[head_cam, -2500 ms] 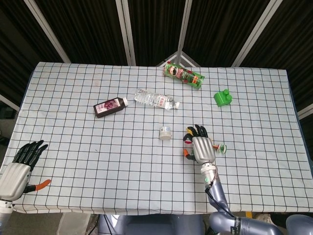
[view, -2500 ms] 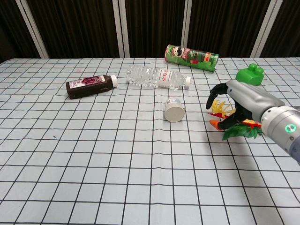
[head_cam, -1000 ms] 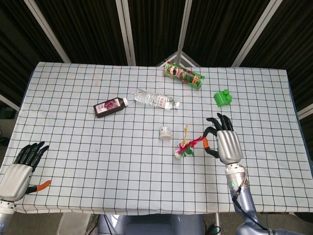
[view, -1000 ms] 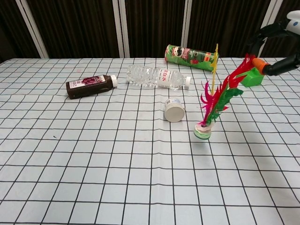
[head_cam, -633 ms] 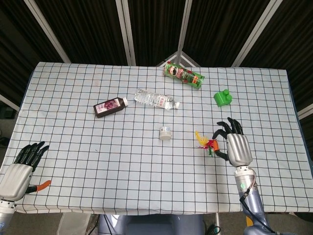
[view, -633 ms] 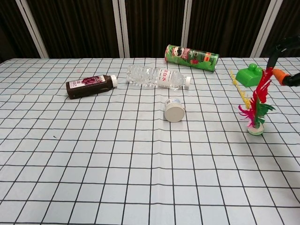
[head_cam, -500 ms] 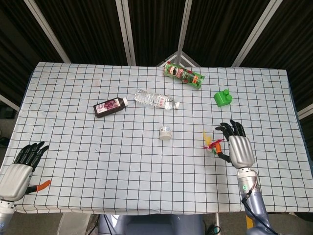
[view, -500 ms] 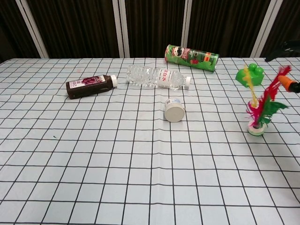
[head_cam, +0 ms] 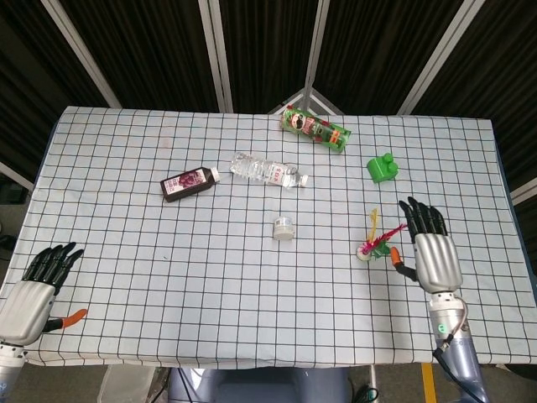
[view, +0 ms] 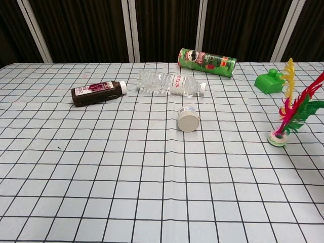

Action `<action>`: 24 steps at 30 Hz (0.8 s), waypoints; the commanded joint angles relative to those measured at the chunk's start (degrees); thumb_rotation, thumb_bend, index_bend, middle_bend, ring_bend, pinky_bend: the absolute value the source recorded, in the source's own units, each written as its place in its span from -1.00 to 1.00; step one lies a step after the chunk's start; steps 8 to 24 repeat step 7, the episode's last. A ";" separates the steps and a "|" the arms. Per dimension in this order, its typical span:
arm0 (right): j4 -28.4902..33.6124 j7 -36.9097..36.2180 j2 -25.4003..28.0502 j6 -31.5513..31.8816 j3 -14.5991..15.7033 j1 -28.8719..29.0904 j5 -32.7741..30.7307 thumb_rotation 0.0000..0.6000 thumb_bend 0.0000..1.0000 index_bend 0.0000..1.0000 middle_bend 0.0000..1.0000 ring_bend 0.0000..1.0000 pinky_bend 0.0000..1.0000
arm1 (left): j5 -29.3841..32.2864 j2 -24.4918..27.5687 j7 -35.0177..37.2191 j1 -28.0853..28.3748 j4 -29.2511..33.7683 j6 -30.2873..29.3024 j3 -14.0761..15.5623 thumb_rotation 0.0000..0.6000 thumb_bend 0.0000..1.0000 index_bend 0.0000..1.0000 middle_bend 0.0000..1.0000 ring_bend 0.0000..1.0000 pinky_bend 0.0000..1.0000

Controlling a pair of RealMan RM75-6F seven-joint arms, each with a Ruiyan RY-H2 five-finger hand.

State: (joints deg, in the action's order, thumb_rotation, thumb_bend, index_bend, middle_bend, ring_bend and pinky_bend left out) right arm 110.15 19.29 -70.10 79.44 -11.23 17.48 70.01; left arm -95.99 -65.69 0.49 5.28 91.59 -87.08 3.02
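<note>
Both hands are showing silver-grey ribbed metal backs with black fingers and an orange-tipped thumb. The right hand [head_cam: 435, 256] is joining a slim grey wrist carrying a small green indicator light and a thin dark cable running along the forearm. The left hand [head_cam: 29, 294] is showing the same build, its wrist cut off at the near left corner.

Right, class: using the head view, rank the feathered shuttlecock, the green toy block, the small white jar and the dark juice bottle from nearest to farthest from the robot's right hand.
Measured from the right hand:
1. Feathered shuttlecock, just to its left, nearest the fingers.
2. Green toy block, farther up the table.
3. Small white jar, near the table's middle.
4. Dark juice bottle, far over on the left.
</note>
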 commanded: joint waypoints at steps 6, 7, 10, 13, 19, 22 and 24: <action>-9.09 -0.61 9.49 10.15 12.75 -11.44 16.34 1.00 -0.19 -1.00 -1.00 -1.00 -1.00 | -0.15 -0.40 -0.63 -0.03 -0.70 -0.45 -0.29 1.00 -1.00 -1.00 -1.00 -1.00 -1.00; -10.66 -0.17 9.60 11.48 13.71 -12.43 17.96 1.00 -0.19 -1.00 -1.00 -1.00 -1.00 | -0.25 -0.47 -0.78 -0.03 -0.71 -0.51 -0.29 1.00 -1.00 -1.00 -1.00 -1.00 -1.00; -10.66 -0.17 9.60 11.48 13.71 -12.43 17.96 1.00 -0.19 -1.00 -1.00 -1.00 -1.00 | -0.25 -0.47 -0.78 -0.03 -0.71 -0.51 -0.29 1.00 -1.00 -1.00 -1.00 -1.00 -1.00; -10.66 -0.17 9.60 11.48 13.71 -12.43 17.96 1.00 -0.19 -1.00 -1.00 -1.00 -1.00 | -0.25 -0.47 -0.78 -0.03 -0.71 -0.51 -0.29 1.00 -1.00 -1.00 -1.00 -1.00 -1.00; -10.66 -0.17 9.60 11.48 13.71 -12.43 17.96 1.00 -0.19 -1.00 -1.00 -1.00 -1.00 | -0.25 -0.47 -0.78 -0.03 -0.71 -0.51 -0.29 1.00 -1.00 -1.00 -1.00 -1.00 -1.00; -10.66 -0.17 9.60 11.48 13.71 -12.43 17.96 1.00 -0.19 -1.00 -1.00 -1.00 -1.00 | -0.25 -0.47 -0.78 -0.03 -0.71 -0.51 -0.29 1.00 -1.00 -1.00 -1.00 -1.00 -1.00; -10.66 -0.17 9.60 11.48 13.71 -12.43 17.96 1.00 -0.19 -1.00 -1.00 -1.00 -1.00 | -0.25 -0.47 -0.78 -0.03 -0.71 -0.51 -0.29 1.00 -1.00 -1.00 -1.00 -1.00 -1.00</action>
